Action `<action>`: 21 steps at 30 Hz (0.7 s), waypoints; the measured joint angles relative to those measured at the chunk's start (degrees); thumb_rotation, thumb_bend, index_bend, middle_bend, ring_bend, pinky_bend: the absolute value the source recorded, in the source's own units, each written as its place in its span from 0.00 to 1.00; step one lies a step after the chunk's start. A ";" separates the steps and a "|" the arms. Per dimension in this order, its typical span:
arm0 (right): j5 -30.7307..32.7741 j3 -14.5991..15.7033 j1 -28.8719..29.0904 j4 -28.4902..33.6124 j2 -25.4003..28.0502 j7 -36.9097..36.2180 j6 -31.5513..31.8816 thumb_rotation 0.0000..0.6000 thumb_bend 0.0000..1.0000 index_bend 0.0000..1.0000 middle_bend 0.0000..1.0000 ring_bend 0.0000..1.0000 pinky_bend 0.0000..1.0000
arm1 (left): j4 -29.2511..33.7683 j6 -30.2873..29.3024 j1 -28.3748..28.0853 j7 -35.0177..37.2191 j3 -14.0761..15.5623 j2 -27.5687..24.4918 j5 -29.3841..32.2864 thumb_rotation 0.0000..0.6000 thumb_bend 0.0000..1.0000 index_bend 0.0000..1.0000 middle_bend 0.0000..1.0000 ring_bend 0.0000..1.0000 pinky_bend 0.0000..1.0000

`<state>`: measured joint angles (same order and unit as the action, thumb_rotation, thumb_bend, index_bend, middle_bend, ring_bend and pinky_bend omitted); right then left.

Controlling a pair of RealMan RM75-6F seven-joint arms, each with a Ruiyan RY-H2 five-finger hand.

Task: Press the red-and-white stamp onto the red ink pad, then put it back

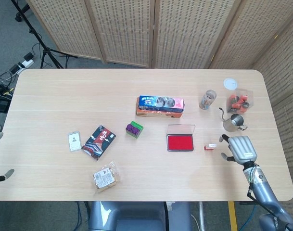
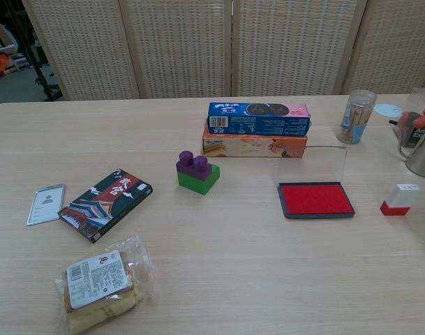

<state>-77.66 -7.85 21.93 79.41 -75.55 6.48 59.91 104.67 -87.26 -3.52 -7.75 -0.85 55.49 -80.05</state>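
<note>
The red-and-white stamp [image 1: 210, 146] stands upright just right of the red ink pad [image 1: 180, 142], whose clear lid is raised. It looks to me like a small, light, rigid plastic block, easily tipped; I'd pinch its white upper sides. My right hand [image 1: 240, 149] hovers beside it, fingers apart, holding nothing. My left hand [image 1: 2, 179] barely shows; it is wide open.
</note>
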 measured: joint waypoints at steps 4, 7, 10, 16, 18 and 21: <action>1.20 -0.44 0.63 0.31 -0.56 0.82 -0.43 1.00 0.34 0.40 1.00 1.00 1.00 | 0.04 0.28 -0.01 -0.38 -0.09 0.13 0.01 1.00 0.00 0.00 0.00 0.00 0.00; 1.86 -0.57 1.11 0.69 -0.86 1.65 -0.87 1.00 0.35 0.40 1.00 1.00 1.00 | 0.15 0.44 -0.01 -0.55 -0.16 0.20 -0.08 1.00 0.00 0.00 0.00 0.00 0.00; 2.54 -0.53 1.61 0.77 -1.26 2.79 -1.49 1.00 0.35 0.40 1.00 1.00 1.00 | 0.25 0.61 -0.01 -0.55 -0.23 0.21 -0.12 1.00 0.00 0.00 0.00 0.00 0.00; 4.08 -0.38 2.42 0.49 -2.59 5.18 -2.19 1.00 0.35 0.40 1.00 1.00 1.00 | 0.32 0.84 0.04 -0.35 -0.52 0.10 0.12 1.00 0.00 0.00 0.00 0.00 0.00; 4.60 -0.34 2.70 0.40 -3.10 6.06 -2.35 1.00 0.36 0.40 1.00 1.00 1.00 | 0.33 1.04 0.00 -0.23 -0.60 0.06 0.21 1.00 0.00 0.00 0.00 0.00 0.00; 5.24 -0.34 3.19 0.28 -3.88 7.36 -2.56 1.00 0.36 0.40 1.00 1.00 1.00 | 0.32 1.28 -0.04 -0.02 -0.70 -0.04 0.26 1.00 0.00 0.00 0.00 0.00 0.00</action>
<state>-72.42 -8.18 25.12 79.69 -79.43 13.85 57.35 104.98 -85.98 -3.55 -7.77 -1.55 55.45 -79.79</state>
